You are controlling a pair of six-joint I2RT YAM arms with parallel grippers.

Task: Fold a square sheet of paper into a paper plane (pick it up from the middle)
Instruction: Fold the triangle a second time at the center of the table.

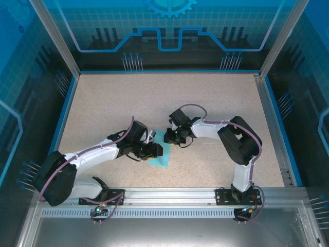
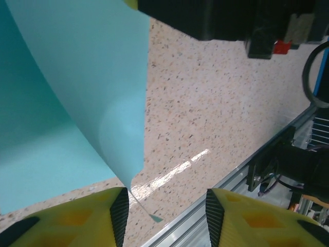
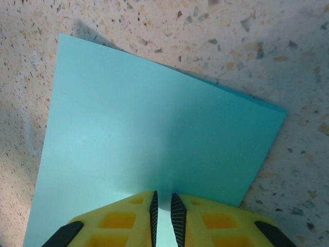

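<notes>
Right gripper pinches paper between its fingertips.

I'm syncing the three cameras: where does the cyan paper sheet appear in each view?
Top external: cyan sheet just below centre.
Left wrist: sheet upper left, curved.
Right wrist: sheet centre, near edge pinched by the right gripper.
Shared landmark: speckled tabletop under it.

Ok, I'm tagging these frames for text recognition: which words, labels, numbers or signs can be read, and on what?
No readable text anywhere.
The sheet of paper is plain and unmarked.
The back wall bears a gear emblem and a line pattern, no letters.
The small red part at the top of the left wrist view is too blurred to read.
</notes>
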